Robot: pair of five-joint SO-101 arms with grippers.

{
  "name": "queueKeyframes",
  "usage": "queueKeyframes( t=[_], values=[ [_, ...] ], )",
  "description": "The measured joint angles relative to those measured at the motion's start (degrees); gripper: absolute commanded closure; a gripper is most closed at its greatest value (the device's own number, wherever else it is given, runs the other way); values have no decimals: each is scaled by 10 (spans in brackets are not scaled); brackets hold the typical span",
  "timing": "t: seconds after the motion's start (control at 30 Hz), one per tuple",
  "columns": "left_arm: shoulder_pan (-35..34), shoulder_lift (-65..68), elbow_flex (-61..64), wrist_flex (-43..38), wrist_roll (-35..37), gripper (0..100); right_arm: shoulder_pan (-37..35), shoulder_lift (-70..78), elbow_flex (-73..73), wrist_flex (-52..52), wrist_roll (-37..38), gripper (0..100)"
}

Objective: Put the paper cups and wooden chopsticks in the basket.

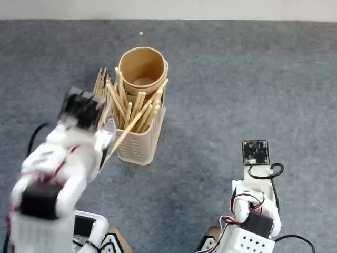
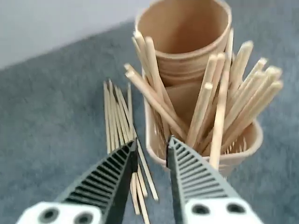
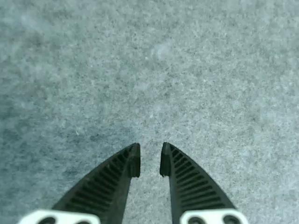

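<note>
I see the beige slotted basket point(image 1: 138, 143) standing upright on the grey surface point(image 1: 237, 79), a little left of the middle. A stack of brown paper cups point(image 1: 142, 67) sits in its far end, mouth up. A bundle of wooden chopsticks point(image 1: 138, 108) stands in the near end, fanned out and leaning against the cups and the rim. One stick leans out low over the near left corner of the basket.

A small bunch of loose chopsticks point(image 1: 100, 81) lies flat on the surface just beside the basket's left side.

My left hand point(image 2: 152, 147) hangs above the near left corner of the basket. Its jaws are a narrow gap apart and I see nothing gripped between them. From its wrist camera, the loose sticks run past under the fingertips.

My right hand point(image 3: 149, 158) is well apart from the basket, over bare grey surface at the near right. Its jaws are also narrowly parted and hold nothing.
</note>
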State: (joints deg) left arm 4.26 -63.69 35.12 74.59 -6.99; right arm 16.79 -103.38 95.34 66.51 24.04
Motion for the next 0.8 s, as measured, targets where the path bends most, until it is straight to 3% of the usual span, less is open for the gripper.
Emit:
queueKeyframes(
  t=[0.2, 0.47, 0.63, 0.8],
  values=[
    [3, 74, -33, 11, -4, 880, 0, 0, 0, 0, 0, 910],
    [0, 77, -185, 149, -4, 819, 0, 0, 0, 0, 0, 910],
    [0, 77, -202, 227, -4, 819, 0, 0, 0, 0, 0, 910],
    [0, 118, -202, 245, -4, 819, 0, 0, 0, 0, 0, 910]
  ],
)
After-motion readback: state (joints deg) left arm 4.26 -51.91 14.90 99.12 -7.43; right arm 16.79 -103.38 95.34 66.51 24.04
